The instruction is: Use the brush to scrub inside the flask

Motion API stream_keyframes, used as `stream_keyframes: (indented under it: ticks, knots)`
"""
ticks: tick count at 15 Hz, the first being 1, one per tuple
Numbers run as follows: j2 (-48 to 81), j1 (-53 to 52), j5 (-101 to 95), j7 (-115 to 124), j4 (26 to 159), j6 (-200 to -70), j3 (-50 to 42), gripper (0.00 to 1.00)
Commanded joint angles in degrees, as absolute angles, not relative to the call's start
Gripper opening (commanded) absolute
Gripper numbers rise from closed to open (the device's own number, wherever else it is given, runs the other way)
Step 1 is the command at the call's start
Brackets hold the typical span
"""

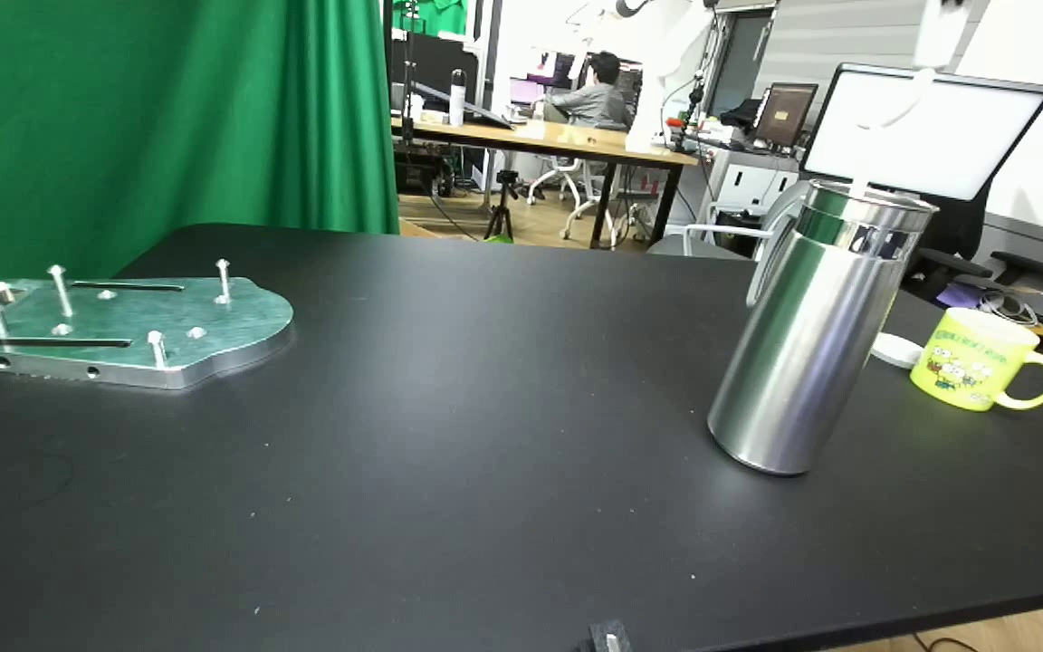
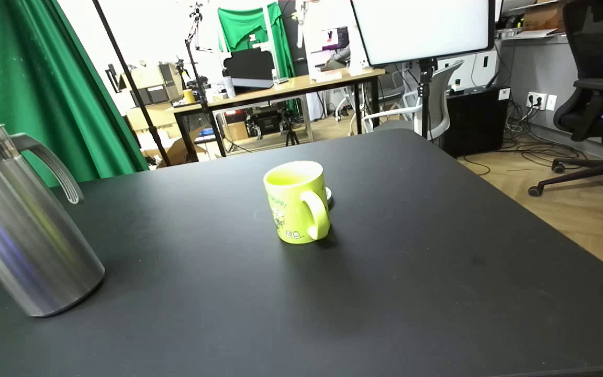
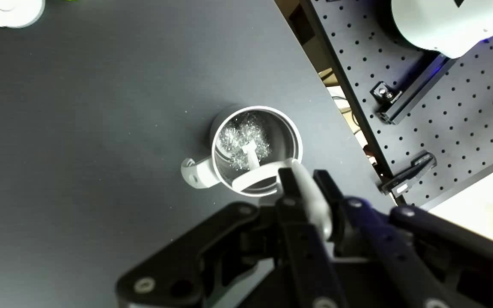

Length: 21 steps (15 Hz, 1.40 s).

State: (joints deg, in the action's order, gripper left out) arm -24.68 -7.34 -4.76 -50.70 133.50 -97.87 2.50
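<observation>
Pointing down, the brush [image 3: 268, 171] reaches into the upright flask [image 1: 807, 362].

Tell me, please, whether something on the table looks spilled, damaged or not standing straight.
I see no spill or damage. The stainless-steel flask appears tilted in both exterior views, probably from camera perspective. Small pale specks dot the black tabletop; whether crumbs or wear, I cannot tell.

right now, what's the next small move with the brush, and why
Probably ease the gripper slightly down, taking the brush deeper into the flask. The gripper is closed on the brush's white handle, and in the wrist view the bristles show inside the flask with space beside them, so a downward stroke could scrub inside. Their depth is hard to tell.
</observation>
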Motion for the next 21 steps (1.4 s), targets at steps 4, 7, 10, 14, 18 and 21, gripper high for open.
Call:
stream_keyframes:
  ticks: [4, 7, 10, 14, 18, 21]
  knots:
    - [-19.1, -7.8, -4.2, -49.4, 134.5, -99.4, 1.9, 0.04]
    - [-17.1, -7.5, -4.4, -49.1, 135.6, -102.0, 2.0, 0.04]
    - [-15.2, -7.2, -4.5, -49.2, 136.3, -103.8, 2.0, 0.04]
    - [-13.6, -6.9, -4.8, -49.1, 137.1, -105.4, 2.2, 0.04]
    - [-12.9, -6.8, -5.0, -49.0, 137.1, -105.6, 2.2, 0.04]
    - [-12.5, -6.6, -5.5, -49.0, 137.5, -106.0, 2.2, 0.04]
